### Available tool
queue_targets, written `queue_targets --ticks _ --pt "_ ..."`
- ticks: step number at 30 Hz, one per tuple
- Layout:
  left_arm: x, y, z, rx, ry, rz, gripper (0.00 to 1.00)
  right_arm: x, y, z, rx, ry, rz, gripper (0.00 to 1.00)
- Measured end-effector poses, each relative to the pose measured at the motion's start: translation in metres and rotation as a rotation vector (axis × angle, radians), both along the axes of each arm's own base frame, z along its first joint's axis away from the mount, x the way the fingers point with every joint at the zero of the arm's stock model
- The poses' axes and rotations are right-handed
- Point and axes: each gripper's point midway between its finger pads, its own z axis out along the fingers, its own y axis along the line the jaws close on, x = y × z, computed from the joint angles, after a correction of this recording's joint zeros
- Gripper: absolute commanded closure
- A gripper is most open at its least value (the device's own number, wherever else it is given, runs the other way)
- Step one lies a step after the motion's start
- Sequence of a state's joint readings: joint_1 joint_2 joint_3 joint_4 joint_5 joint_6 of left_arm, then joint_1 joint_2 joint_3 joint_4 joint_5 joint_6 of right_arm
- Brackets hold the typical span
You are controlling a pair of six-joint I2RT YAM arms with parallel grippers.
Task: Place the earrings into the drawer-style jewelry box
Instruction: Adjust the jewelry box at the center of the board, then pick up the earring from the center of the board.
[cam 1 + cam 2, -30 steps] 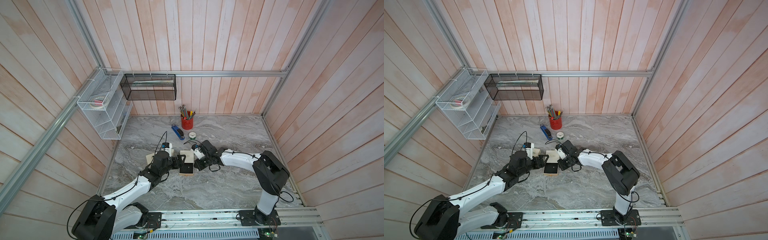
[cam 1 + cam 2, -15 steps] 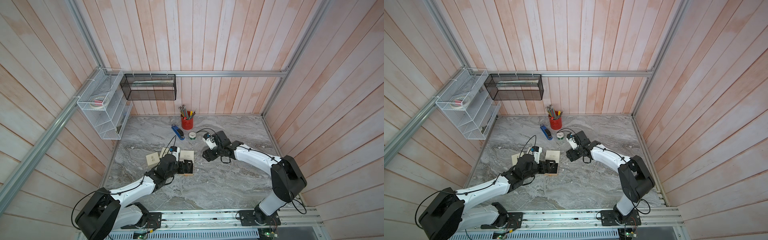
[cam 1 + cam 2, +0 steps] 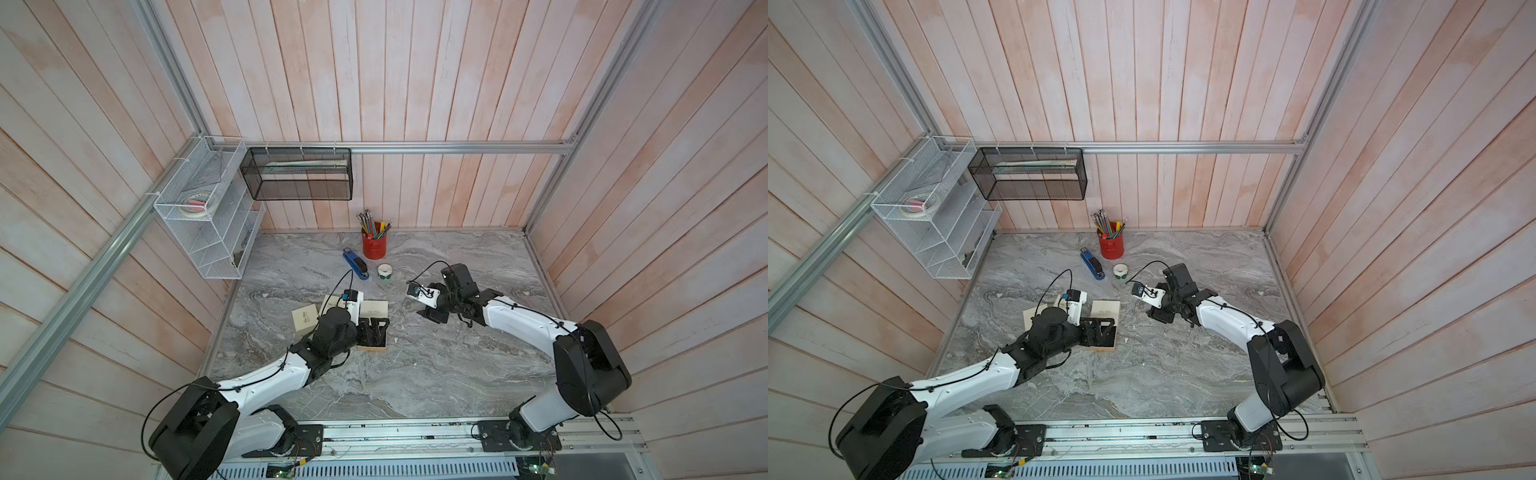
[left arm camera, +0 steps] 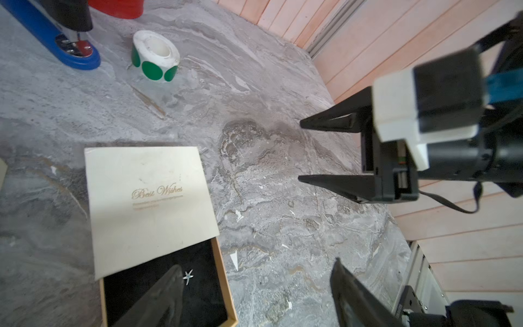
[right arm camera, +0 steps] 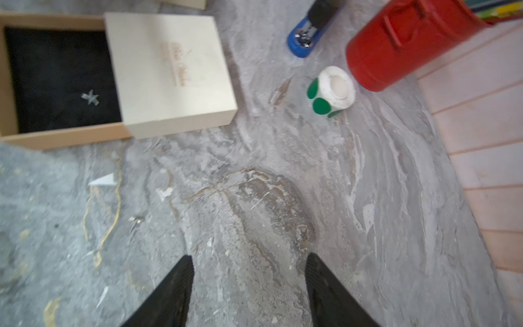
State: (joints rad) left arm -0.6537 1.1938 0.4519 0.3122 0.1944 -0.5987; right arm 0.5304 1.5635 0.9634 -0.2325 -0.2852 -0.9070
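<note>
One earring lay in the open drawer of the box; a second lay on the worktop. Left fingers hung open over the drawer, right fingers open, empty, above the worktop. Placing the second and closing probably remained.

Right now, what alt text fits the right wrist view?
A star-shaped earring lies in the open black-lined drawer of the jewelry box. The right gripper hangs open over the marble table, near a sticker roll, red cup and stapler.
</note>
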Motion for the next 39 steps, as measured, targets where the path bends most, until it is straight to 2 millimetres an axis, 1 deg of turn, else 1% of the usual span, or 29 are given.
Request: queue_targets --ticks 3,6,8,12,14,16,20,23,30,39 --pt "-0.006 -0.004 -0.004 -0.017 -0.001 -0.032 0.19 -0.015 0.001 -0.010 -0.073 0.010 0.169 0.46" --pt "-0.011 -0.009 -0.010 -0.032 -0.003 -0.051 0.19 -0.020 0.006 -0.017 -0.115 0.036 0.306 0.52" --pt "-0.017 -0.014 -0.013 -0.048 -0.005 -0.067 0.20 -0.023 0.009 -0.024 -0.134 0.052 0.366 0.56" --pt "-0.026 -0.028 -0.030 -0.057 0.021 -0.096 0.20 -0.033 0.009 -0.042 -0.164 0.107 0.455 0.60" --pt "-0.027 -0.034 -0.036 -0.053 0.030 -0.099 0.20 -0.037 0.008 -0.048 -0.172 0.125 0.482 0.61" --pt "-0.027 -0.038 -0.040 -0.047 0.038 -0.099 0.20 -0.040 0.009 -0.050 -0.170 0.129 0.501 0.61" --pt "-0.017 -0.042 -0.034 -0.054 0.021 -0.068 0.20 -0.043 0.015 -0.051 -0.159 0.118 0.536 0.61" --pt "-0.015 -0.040 -0.035 -0.044 0.022 -0.049 0.20 -0.043 0.018 -0.054 -0.148 0.120 0.550 0.61" --pt "-0.015 -0.033 -0.047 -0.005 0.062 -0.027 0.20 -0.047 0.023 -0.069 -0.144 0.161 0.573 0.63" --pt "-0.008 -0.025 -0.046 -0.014 0.067 0.009 0.21 -0.039 0.033 -0.068 -0.125 0.157 0.584 0.68"
